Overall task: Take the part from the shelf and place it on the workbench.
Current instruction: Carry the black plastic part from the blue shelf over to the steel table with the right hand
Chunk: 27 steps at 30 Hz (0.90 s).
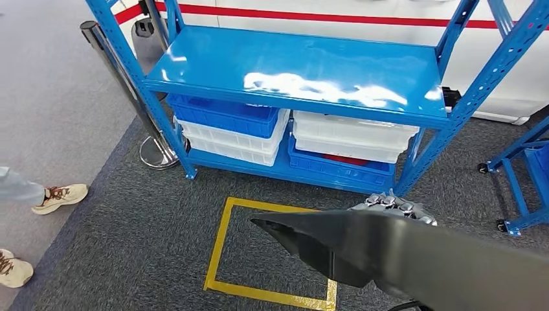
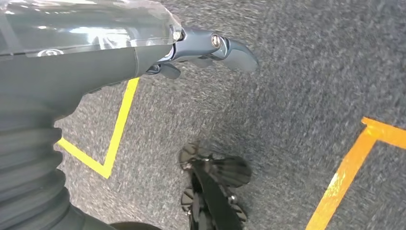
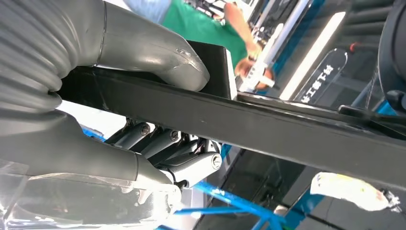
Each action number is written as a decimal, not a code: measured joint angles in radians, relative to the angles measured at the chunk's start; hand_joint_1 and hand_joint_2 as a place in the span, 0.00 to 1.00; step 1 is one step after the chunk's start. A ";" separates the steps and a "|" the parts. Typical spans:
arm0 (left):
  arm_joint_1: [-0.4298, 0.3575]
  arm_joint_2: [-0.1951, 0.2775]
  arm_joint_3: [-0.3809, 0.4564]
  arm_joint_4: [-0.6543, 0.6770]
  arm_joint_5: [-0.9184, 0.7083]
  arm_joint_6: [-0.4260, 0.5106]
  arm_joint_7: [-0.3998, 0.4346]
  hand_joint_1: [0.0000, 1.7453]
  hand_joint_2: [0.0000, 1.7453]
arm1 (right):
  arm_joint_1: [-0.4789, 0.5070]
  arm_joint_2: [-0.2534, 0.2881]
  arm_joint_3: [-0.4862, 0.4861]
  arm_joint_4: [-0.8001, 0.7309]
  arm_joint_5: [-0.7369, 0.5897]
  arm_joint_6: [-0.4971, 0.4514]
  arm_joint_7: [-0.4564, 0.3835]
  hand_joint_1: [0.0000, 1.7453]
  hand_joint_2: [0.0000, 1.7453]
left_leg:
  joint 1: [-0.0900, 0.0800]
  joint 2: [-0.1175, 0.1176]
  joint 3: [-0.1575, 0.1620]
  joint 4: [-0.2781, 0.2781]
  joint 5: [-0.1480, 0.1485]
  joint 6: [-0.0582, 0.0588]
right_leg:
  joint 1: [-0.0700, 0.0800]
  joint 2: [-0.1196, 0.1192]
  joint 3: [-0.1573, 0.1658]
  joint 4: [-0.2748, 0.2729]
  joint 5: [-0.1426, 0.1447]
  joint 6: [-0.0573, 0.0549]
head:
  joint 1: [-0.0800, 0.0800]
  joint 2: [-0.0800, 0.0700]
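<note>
Right hand carrying the part, in front of the shelf.

The part, long, black and flat, lies low across the head view, its long axis running from lower right up toward the left, and the pointed tip aims left, over the yellow floor square. The right hand is clamped on it: thumb pressed on one face, fingers curled tight against the other, the bar running between them. Its knuckles peek over the part's far edge in the head view. The left hand hangs over the grey carpet, fingers slightly curled, holding nothing. The blue shelf stands ahead, bins stacked on its lower level.
</note>
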 joint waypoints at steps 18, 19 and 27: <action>0.001 0.011 0.018 -0.001 0.008 0.096 0.040 0.00 1.00 | -0.058 -0.023 0.096 -0.005 0.075 -0.069 0.000 0.89 1.00 | -0.010 -0.047 0.107 -0.272 0.163 0.067 | 0.004 0.024 -0.097 0.230 -0.087 0.036 | 0.003 0.000; 0.001 0.013 0.019 -0.001 0.011 0.102 0.039 0.00 1.00 | -0.060 -0.027 0.099 -0.005 0.075 -0.080 0.000 0.89 1.00 | -0.010 -0.061 0.106 -0.266 0.161 0.064 | 0.002 0.040 -0.066 0.162 -0.049 0.034 | 0.003 0.000; 0.006 0.037 0.028 -0.002 0.025 0.108 0.016 0.00 1.00 | -0.055 -0.050 0.125 -0.017 0.080 -0.118 0.003 0.89 1.00 | -0.003 -0.073 0.051 -0.201 0.133 0.015 | -0.002 0.056 -0.005 0.011 -0.002 0.007 | -0.001 0.000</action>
